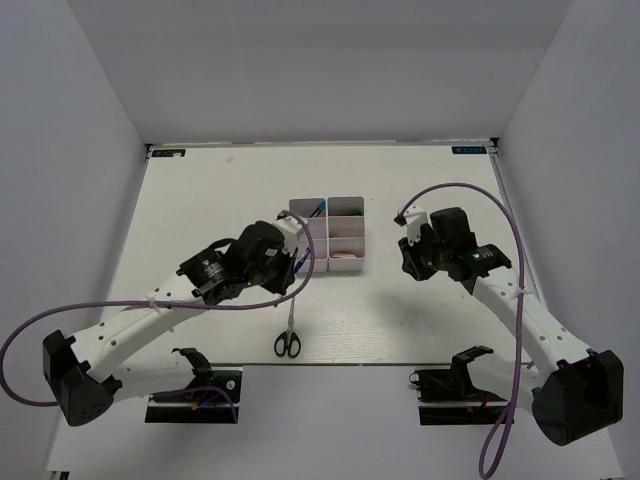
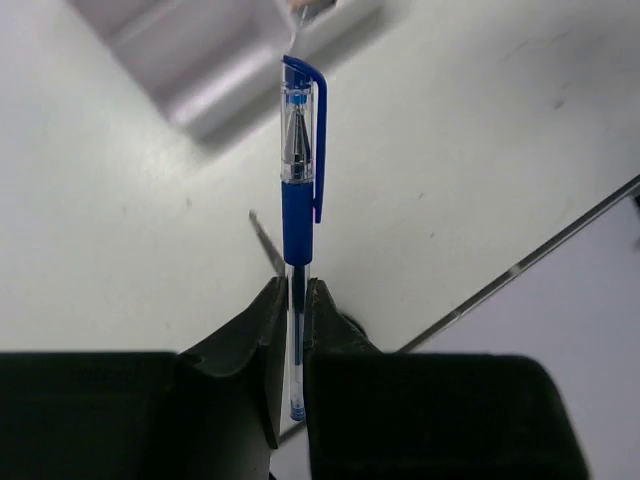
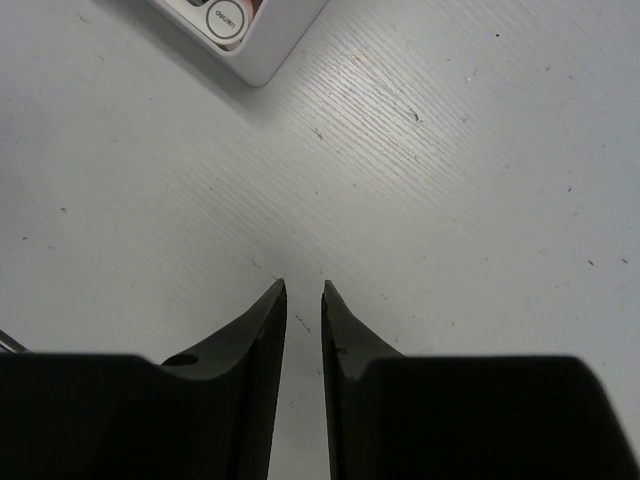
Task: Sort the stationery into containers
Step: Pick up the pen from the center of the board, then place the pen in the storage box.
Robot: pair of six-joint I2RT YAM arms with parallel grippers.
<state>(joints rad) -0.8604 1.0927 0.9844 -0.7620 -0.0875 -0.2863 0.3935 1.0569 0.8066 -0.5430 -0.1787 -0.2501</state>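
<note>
My left gripper (image 1: 296, 243) (image 2: 294, 292) is shut on a thin blue pen (image 2: 299, 185) and holds it above the table, just left of the containers (image 1: 345, 232). The pen's capped end points toward a bin's wall (image 2: 215, 60). The containers are a white grid of small bins; a pink-white piece (image 1: 346, 257) lies in the near right bin and something blue-green (image 1: 316, 210) in the far left one. Black-handled scissors (image 1: 289, 335) lie near the table's front edge; their blade tip (image 2: 267, 245) shows under the pen. My right gripper (image 1: 408, 258) (image 3: 303, 290) is slightly open and empty over bare table, right of the containers.
A corner of the containers (image 3: 262, 55) with a round white item (image 3: 222, 20) shows at the top of the right wrist view. The table's front edge (image 2: 520, 265) runs close behind the left gripper. White walls enclose the table on three sides.
</note>
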